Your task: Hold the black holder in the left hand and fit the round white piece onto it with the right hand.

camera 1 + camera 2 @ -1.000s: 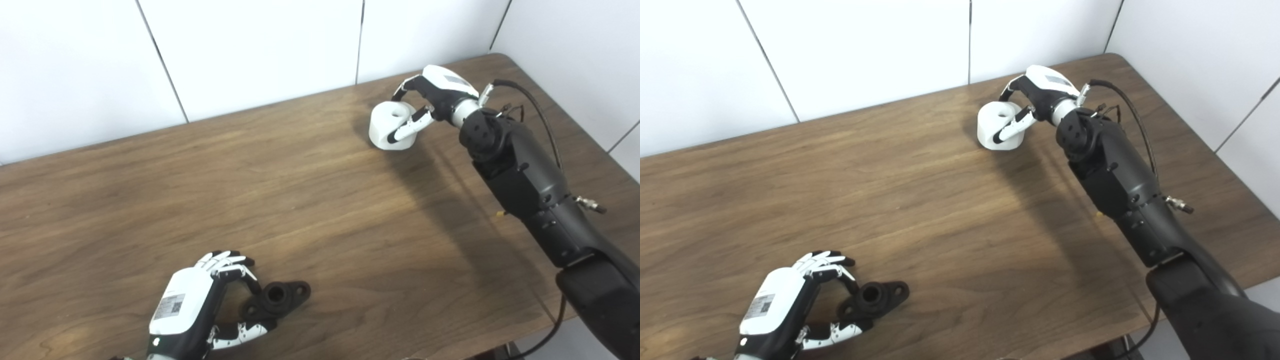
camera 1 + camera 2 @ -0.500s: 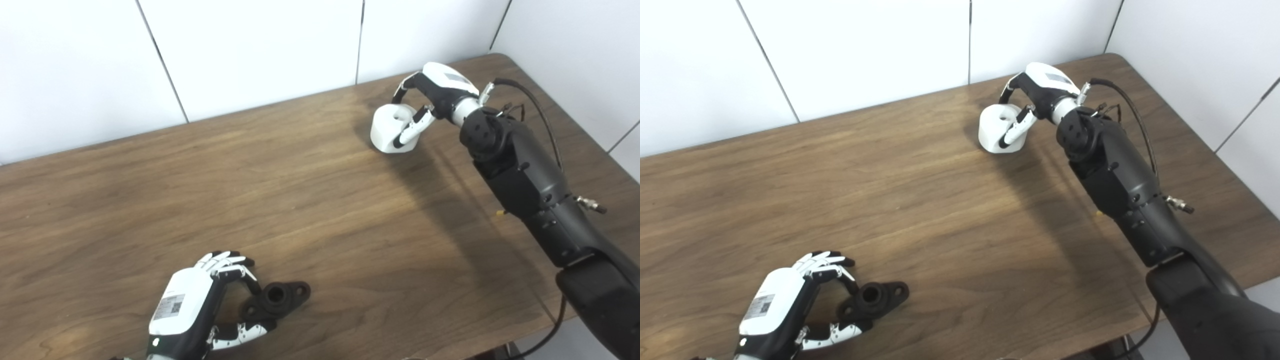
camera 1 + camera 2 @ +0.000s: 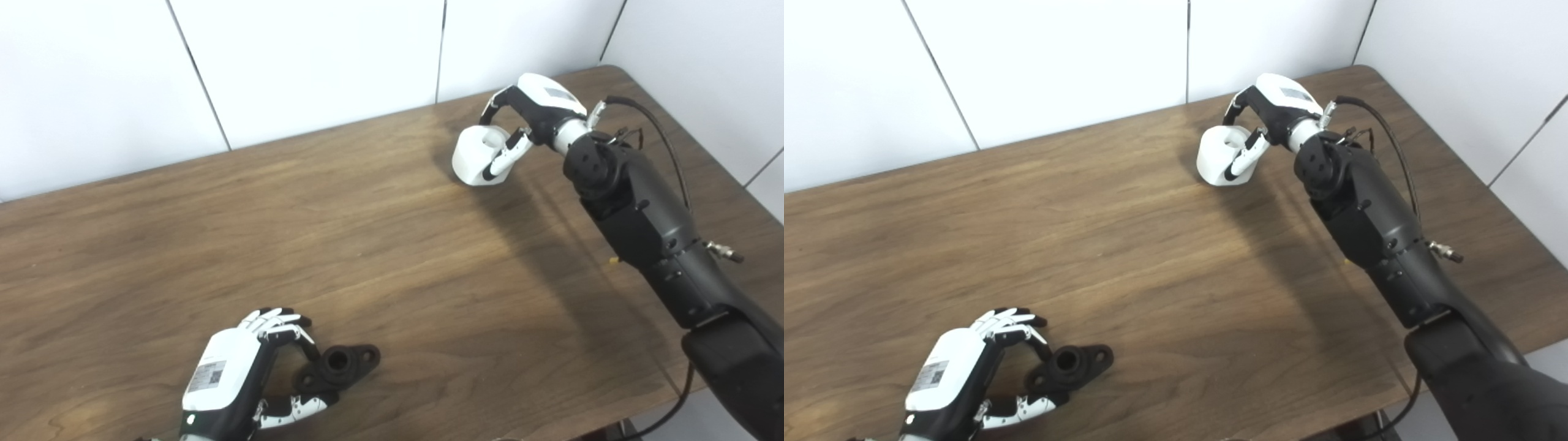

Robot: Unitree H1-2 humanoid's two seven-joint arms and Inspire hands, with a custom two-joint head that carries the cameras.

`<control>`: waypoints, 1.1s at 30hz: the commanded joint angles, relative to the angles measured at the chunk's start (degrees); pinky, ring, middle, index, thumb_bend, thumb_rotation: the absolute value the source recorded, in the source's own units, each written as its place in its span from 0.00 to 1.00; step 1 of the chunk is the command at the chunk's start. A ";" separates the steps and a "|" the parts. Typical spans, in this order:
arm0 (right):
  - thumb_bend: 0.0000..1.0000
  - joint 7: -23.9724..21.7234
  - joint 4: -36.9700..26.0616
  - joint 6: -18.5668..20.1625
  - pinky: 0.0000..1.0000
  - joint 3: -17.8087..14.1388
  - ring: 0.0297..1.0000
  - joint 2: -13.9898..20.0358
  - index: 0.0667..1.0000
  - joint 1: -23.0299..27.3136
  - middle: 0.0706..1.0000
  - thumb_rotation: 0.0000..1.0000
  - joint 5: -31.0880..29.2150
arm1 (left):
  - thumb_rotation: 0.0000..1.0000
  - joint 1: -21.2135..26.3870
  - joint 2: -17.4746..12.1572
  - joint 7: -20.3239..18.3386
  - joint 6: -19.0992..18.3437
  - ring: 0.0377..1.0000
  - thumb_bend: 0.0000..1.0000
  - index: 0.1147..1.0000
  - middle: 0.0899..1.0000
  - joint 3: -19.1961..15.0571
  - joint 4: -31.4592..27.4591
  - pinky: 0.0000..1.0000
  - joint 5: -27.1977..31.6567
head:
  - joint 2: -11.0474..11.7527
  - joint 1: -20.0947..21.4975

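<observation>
- In the upper right of the frame I am seeing my right hand [image 3: 531, 113] curling its fingers [image 3: 503, 156] around the round white plastic piece [image 3: 479, 155], thumb on the near side; the piece is sitting at the brown wooden tabletop [image 3: 367, 233].
- In the lower left, my left hand [image 3: 239, 367] is pinching the near end of the black flanged holder [image 3: 340, 366], which is lying flat on the tabletop.
- The two parts are lying well apart.
</observation>
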State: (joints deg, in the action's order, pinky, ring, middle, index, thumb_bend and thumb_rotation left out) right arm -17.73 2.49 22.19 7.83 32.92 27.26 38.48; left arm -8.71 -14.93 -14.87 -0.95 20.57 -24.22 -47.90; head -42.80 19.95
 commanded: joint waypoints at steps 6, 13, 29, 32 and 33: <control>0.52 -0.87 -8.63 -0.43 0.83 -0.28 0.86 2.86 0.45 1.06 0.75 0.14 1.35 | 0.05 0.18 0.36 -0.62 -0.01 0.84 0.52 0.42 0.75 0.46 0.59 0.91 -0.86 | 0.20 -1.05; 0.52 -4.48 -16.97 -0.05 0.81 0.59 0.84 3.44 0.45 0.66 0.74 0.15 2.51 | 0.05 0.63 1.09 -0.46 -0.06 0.85 0.52 0.42 0.75 1.18 1.64 0.92 -2.10 | 0.14 -3.23; 0.52 -23.02 -42.93 4.69 0.80 -0.40 0.90 -1.01 0.45 -2.88 0.78 0.15 5.63 | 0.05 1.58 3.65 0.18 -0.44 0.85 0.52 0.42 0.75 2.85 3.49 0.92 -4.79 | -1.87 -11.08; 0.52 -26.53 -46.24 4.71 0.83 -1.49 0.90 -2.89 0.45 -3.67 0.78 0.14 5.66 | 0.05 1.60 4.14 0.13 -0.65 0.85 0.52 0.42 0.75 3.11 3.48 0.93 -5.25 | -2.33 -11.84; 0.52 -27.53 -47.05 4.71 0.84 -1.81 0.90 -3.47 0.45 -3.87 0.78 0.14 5.78 | 0.05 1.59 4.24 0.11 -0.72 0.85 0.52 0.42 0.76 3.19 3.48 0.93 -5.41 | -2.33 -11.84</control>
State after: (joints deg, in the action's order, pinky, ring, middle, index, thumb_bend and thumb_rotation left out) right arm -44.40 -41.92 26.38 7.20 29.94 22.10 43.66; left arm -7.27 -10.96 -13.72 -1.31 22.67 -21.66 -52.30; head -45.09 8.09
